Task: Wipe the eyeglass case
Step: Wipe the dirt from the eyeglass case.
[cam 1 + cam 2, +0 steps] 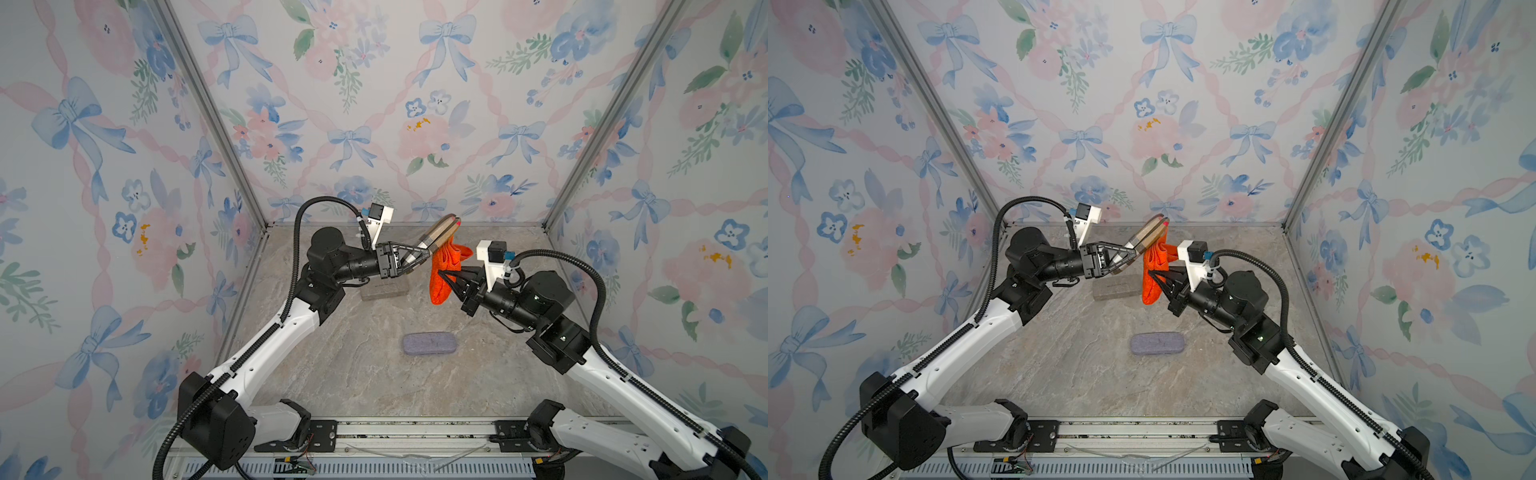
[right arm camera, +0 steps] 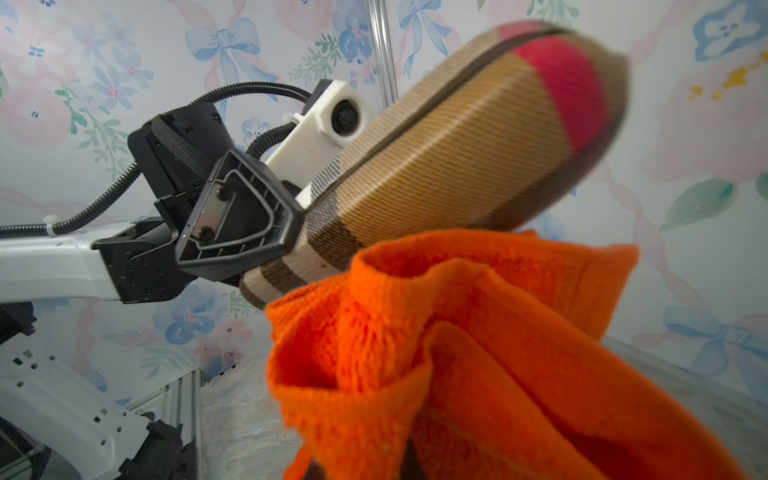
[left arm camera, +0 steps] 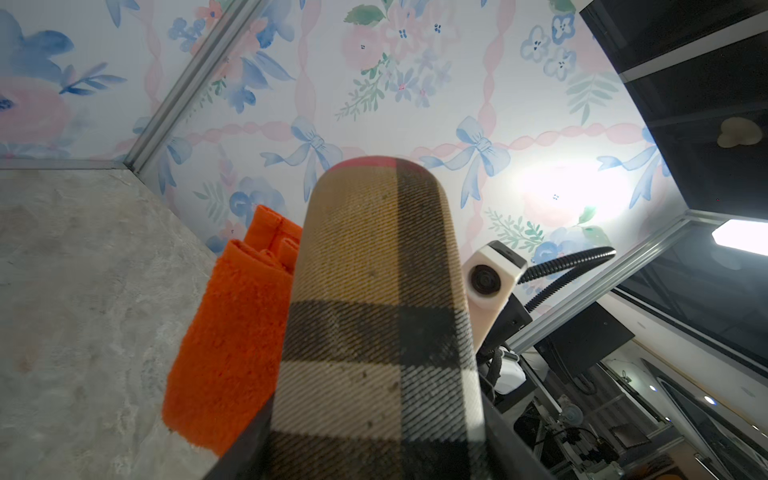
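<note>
A plaid tan, brown and red eyeglass case (image 1: 440, 232) (image 1: 1148, 235) is held in the air over the back of the table, tilted up toward the back wall. My left gripper (image 1: 422, 255) (image 1: 1129, 255) is shut on its lower end. The case fills the left wrist view (image 3: 382, 291), with a dark jaw along each side. An orange cloth (image 1: 436, 266) (image 1: 1152, 262) (image 3: 232, 345) (image 2: 478, 353) is bunched in my right gripper (image 1: 442, 276) (image 1: 1152, 276), which is shut on it. The cloth lies against the case's (image 2: 457, 158) side, just beyond the left fingers (image 2: 237, 224). The cloth hides the right jaws in the right wrist view.
A grey-blue oblong felt case (image 1: 430, 344) (image 1: 1157, 344) lies flat on the marble table (image 1: 353, 374) in the middle. A grey block (image 1: 384, 289) (image 1: 1115, 291) rests under the left gripper. Flowered walls close in the back and both sides.
</note>
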Available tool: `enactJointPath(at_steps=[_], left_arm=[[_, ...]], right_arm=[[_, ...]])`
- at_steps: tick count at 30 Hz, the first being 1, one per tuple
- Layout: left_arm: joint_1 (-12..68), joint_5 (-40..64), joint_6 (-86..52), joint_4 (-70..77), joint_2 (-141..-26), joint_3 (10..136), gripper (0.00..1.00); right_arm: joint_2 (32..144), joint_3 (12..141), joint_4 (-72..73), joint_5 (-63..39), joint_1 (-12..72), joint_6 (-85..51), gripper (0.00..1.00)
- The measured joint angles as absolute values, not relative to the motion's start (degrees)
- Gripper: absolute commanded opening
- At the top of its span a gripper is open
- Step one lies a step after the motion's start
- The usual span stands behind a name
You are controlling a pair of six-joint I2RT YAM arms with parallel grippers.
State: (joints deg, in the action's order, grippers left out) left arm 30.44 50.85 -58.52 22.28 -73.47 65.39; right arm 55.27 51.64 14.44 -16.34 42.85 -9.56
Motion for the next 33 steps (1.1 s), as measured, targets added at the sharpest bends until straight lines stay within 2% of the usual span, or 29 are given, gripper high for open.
enactJointPath(at_steps=[3,6,16,25,28,33], left_arm=[[31.7,49.6,-61.6,23.97,-73.47,65.6,0.28],[31.86,47.53,-63.33,25.28,-73.45,65.73,0.28],[33.69,46.44,-66.89,26.17,-72.69,62.22,0.28],[33.71,48.86,-68.03,25.28,-72.71,62.22,0.28],[33.61,48.03,-68.23,24.93,-72.71,62.08,0.28],[33.34,47.68,-68.23,25.02,-72.4,61.82,0.28]], right_arm=[[57.08,51.64,18.7,-13.63,47.62,-4.89,0.0],[58.17,51.64,21.32,-12.58,47.9,-2.26,0.0],[53.74,51.83,20.34,-14.35,36.56,-2.94,0.0],[51.99,46.19,22.02,-16.58,44.29,-6.11,0.0],[53.43,47.16,22.11,-21.71,38.94,-8.62,0.0],[58.61,55.77,22.76,-28.34,24.56,-13.41,0.0]])
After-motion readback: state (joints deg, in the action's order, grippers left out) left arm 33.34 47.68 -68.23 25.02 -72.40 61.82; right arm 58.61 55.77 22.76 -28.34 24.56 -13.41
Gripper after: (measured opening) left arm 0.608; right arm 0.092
